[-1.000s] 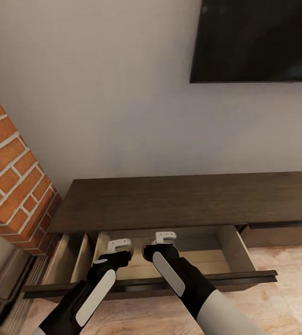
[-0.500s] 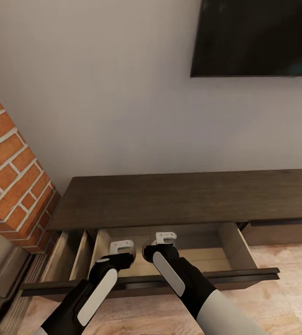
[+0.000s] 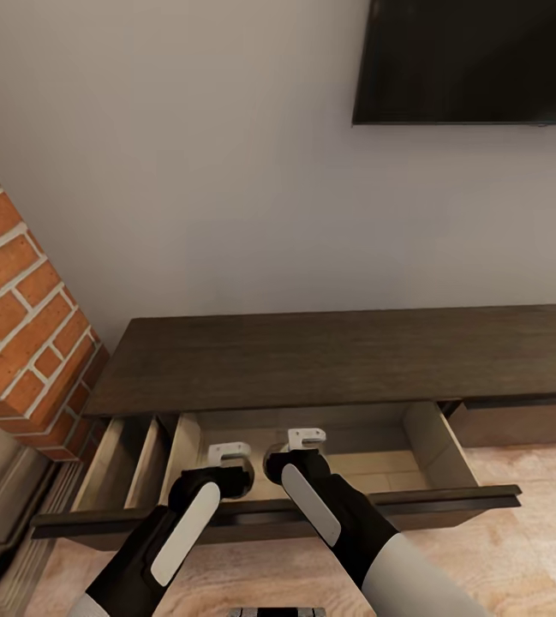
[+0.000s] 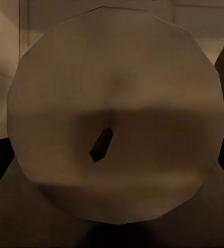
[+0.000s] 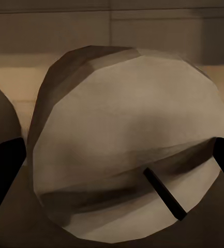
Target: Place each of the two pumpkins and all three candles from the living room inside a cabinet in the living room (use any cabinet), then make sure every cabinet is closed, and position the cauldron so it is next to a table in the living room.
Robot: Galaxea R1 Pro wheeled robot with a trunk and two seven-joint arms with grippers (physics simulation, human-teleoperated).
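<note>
The dark-brown cabinet [image 3: 337, 360] stands against the wall with its wide drawer [image 3: 436, 450] pulled out towards me. Both arms reach down into the drawer. My left gripper [image 3: 228, 454] is shut on a tan candle [image 4: 112, 113], whose round top and small dark wick face the left wrist camera. My right gripper [image 3: 305, 440] is shut on a second candle [image 5: 127, 155], tilted between the black fingers [image 5: 0, 175], with its wick showing. Each wrist view catches the edge of the other candle beside its own. Pumpkins, cauldron and table are out of view.
A red brick column [image 3: 12, 317] rises at the left, close to the cabinet's end. A dark TV screen [image 3: 475, 60] hangs on the wall above. A closed drawer front [image 3: 517, 420] continues to the right. Light wooden floor [image 3: 526, 548] lies before the cabinet.
The whole picture has shifted up a little, so the camera has moved. Both grippers stay in the drawer with their candles; the left one sits slightly lower against the drawer.
</note>
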